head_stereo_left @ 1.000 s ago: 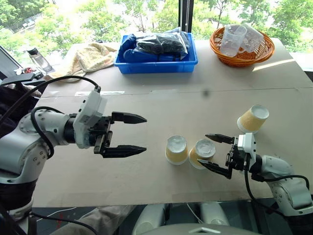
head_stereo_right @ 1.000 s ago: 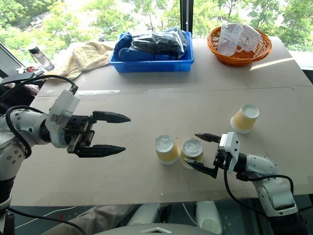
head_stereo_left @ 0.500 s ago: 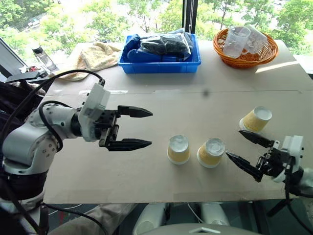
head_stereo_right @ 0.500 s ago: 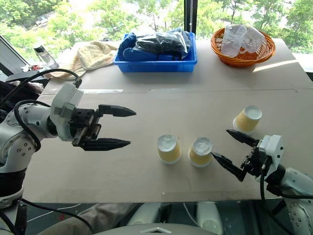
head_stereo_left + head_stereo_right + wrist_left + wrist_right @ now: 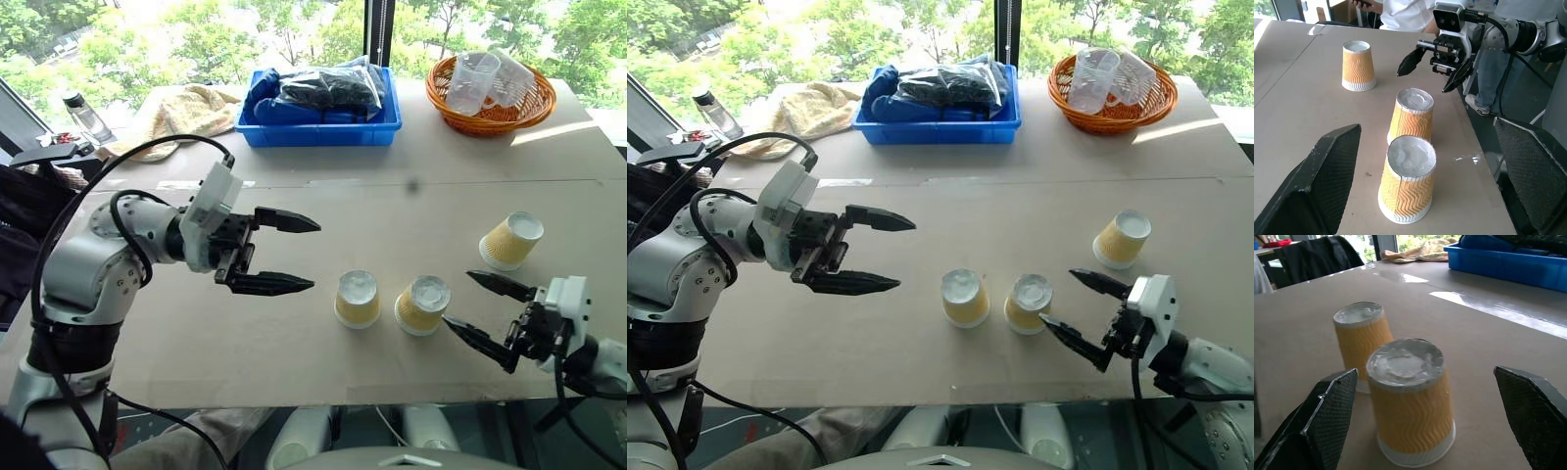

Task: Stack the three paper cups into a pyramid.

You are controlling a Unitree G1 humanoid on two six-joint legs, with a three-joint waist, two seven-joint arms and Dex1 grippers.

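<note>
1. Three paper cups stand upside down on the table, white bases up. Two form a base pair near the front edge: left cup and middle cup, close beside each other with a small gap between. The third cup stands apart, farther back and to the right.
2. Left gripper: jaws wide, empty, hovering left of the pair, clear of it.
3. Right gripper: jaws wide, empty, just right of the middle cup, not touching.
4. Handling, judged: thin ribbed paper, very light, so a nudge will likely slide or tip a cup. Walls are soft and would crush under a firm squeeze; the ribs should give some friction.
5. Hold point, judged: the third cup's side wall at mid-height, jaws across the taper, light pressure only.
6. Risk, judged: the top cup must bridge both bases; the narrow white bases give little seating, and a hard set-down could spread the pair.
</note>
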